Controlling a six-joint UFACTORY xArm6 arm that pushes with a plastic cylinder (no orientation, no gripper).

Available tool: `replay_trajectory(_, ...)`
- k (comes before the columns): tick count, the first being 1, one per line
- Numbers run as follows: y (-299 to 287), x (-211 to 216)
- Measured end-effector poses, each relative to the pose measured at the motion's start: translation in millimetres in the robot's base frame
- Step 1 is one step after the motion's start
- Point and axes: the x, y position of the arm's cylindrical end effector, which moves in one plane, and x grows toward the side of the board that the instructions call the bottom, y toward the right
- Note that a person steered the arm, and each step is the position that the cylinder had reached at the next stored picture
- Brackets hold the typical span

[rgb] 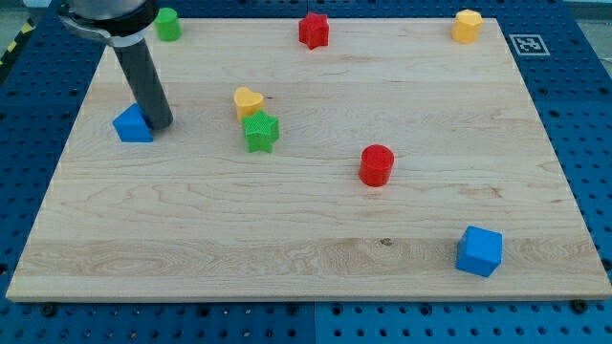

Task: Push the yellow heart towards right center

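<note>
The yellow heart [248, 100] lies on the wooden board [316, 229], left of the middle and toward the view's top. A green star [260, 131] touches it just below and to its right. My tip [160, 123] rests on the board at the view's left, well left of the yellow heart, right beside a blue triangular block [132, 124]. The dark rod rises from the tip to the view's top left.
A green block [168, 24] sits at the top left, a red star [314, 30] at top centre, a yellow hexagon-like block [467, 26] at the top right. A red cylinder [377, 164] stands right of centre. A blue cube [479, 250] sits at the bottom right.
</note>
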Motion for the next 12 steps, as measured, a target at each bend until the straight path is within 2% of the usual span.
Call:
replay_trajectory(1,2.6,0.0)
replay_trajectory(3,87.6,-1.0)
replay_trajectory(7,111.3,-11.8)
replay_trajectory(9,103.0,-39.3)
replay_trajectory(11,181.9,-26.0)
replay_trajectory(12,212.1,-42.1)
